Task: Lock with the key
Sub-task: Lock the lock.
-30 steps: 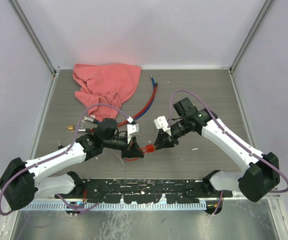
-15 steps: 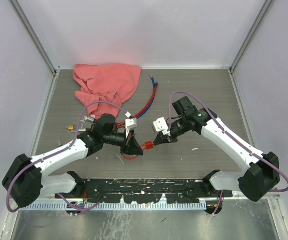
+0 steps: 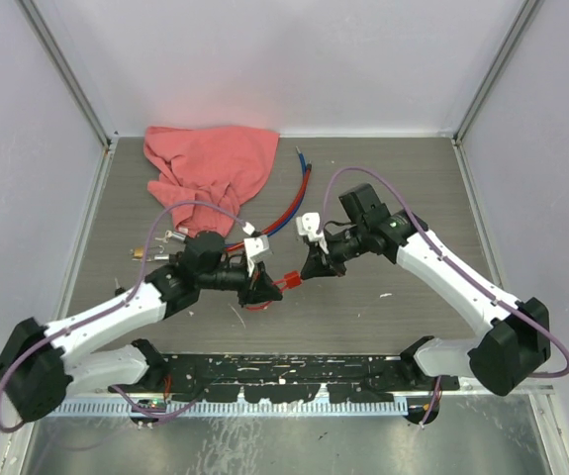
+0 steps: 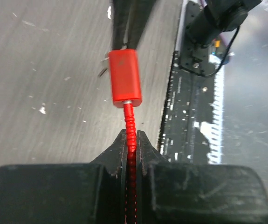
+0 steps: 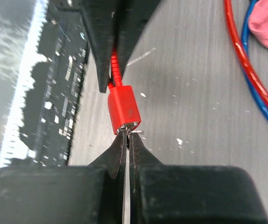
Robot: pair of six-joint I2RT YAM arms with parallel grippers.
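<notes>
Pinching what looks like the thin silver key point(image 5: 130, 132) between its clenched tips, the right claw point(image 5: 127, 140) meets the near end of the small red rectangular lock body point(image 5: 123, 109), whose red ribbed cable point(image 4: 129, 117) the left claw point(image 4: 131, 140) clamps at the far end, so insertion seems done and the locking turn remains.

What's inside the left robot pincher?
A red ribbed cord, squeezed in the shut left gripper, leading to a small red rectangular lock body. How far back the cord runs is covered by the black fingers.
</notes>
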